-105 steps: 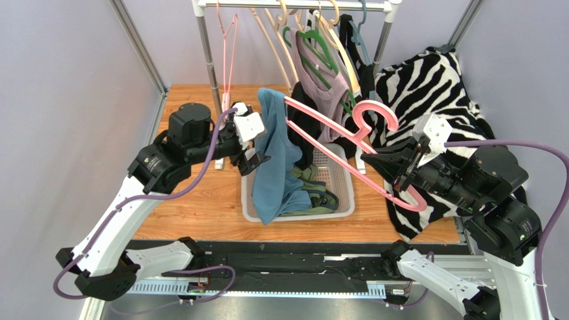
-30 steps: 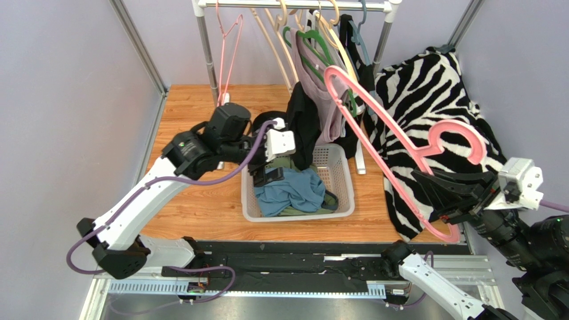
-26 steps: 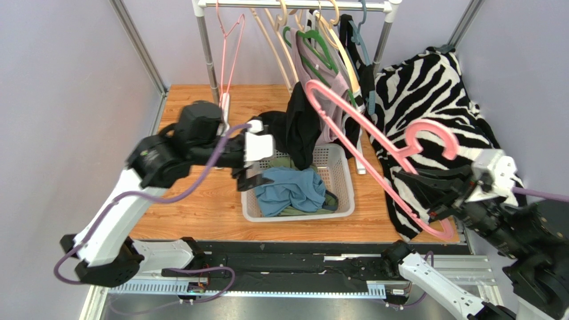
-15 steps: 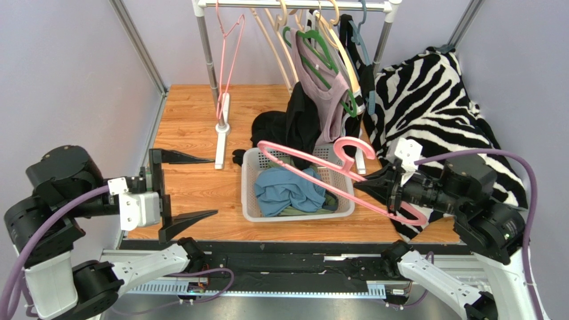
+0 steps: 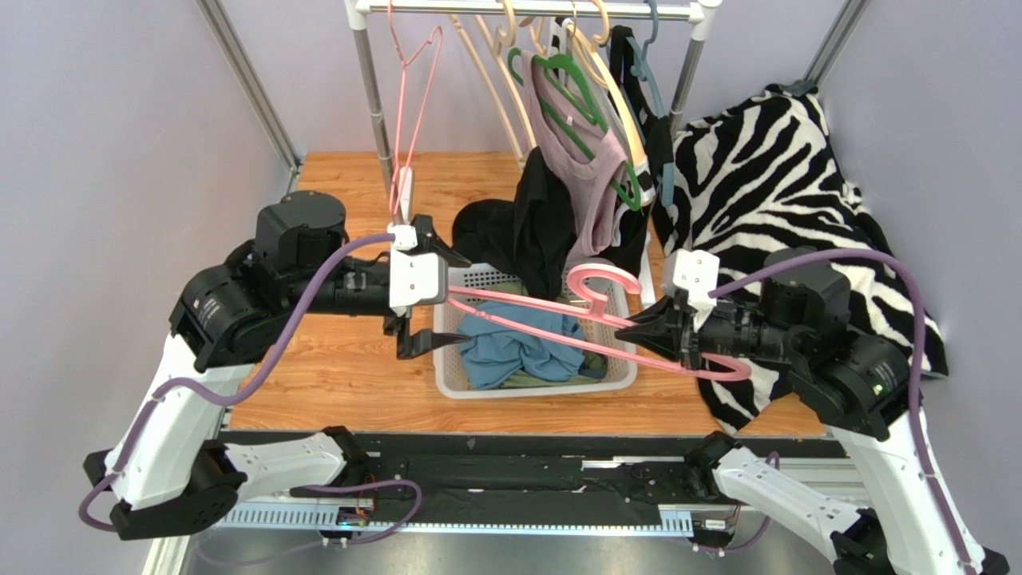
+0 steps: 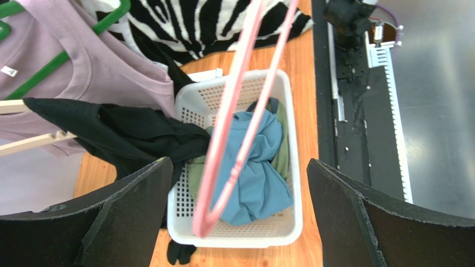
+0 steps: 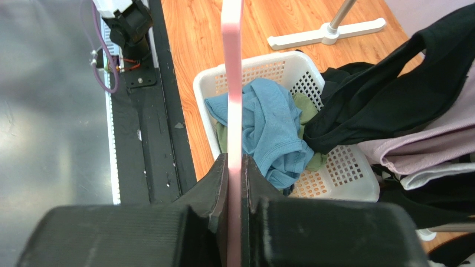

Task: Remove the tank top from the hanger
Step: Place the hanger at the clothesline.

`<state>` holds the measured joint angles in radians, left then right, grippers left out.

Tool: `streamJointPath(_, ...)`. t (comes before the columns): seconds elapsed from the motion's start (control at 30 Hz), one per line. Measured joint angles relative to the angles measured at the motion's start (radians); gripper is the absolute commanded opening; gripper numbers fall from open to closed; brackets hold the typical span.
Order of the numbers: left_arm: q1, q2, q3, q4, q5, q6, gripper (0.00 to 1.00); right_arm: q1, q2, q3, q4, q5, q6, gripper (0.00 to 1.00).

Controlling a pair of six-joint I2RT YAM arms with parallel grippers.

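The blue tank top [image 5: 522,347] lies crumpled in the white basket [image 5: 614,300], off the hanger; it also shows in the left wrist view [image 6: 253,167] and the right wrist view [image 7: 267,128]. My right gripper [image 5: 657,334] is shut on the bare pink hanger [image 5: 564,326] and holds it level over the basket; the hanger runs up the right wrist view [image 7: 232,100]. My left gripper [image 5: 438,300] is open and empty at the basket's left side, and the hanger's tip [image 6: 223,183] hangs between its wide jaws without touching them.
A clothes rail [image 5: 528,10] at the back carries several hangers, a lilac top [image 5: 582,156] and a black garment [image 5: 534,228]. A zebra-print cloth [image 5: 768,156] covers the right side. The rail's white foot [image 5: 402,192] stands left of the basket.
The blue tank top came off the hanger and dropped into the basket. My left gripper swung away left and came back open beside the basket. My right gripper lowered the bare hanger.
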<state>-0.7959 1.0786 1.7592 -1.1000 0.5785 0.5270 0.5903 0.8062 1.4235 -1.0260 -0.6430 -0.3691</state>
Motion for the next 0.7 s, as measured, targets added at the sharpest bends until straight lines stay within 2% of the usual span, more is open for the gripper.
streamJointPath(0.33, 0.0, 0.008, 0.084, 0.047, 0.024, -0.012, 0.99, 0.055, 0.064, -0.018, 0.013, -0.002, -0.101, 0.0)
streamJointPath(0.7, 0.0, -0.018, -0.054, -0.012, 0.092, 0.023, 0.95, 0.082, 0.076, -0.014, 0.013, -0.057, -0.134, 0.0)
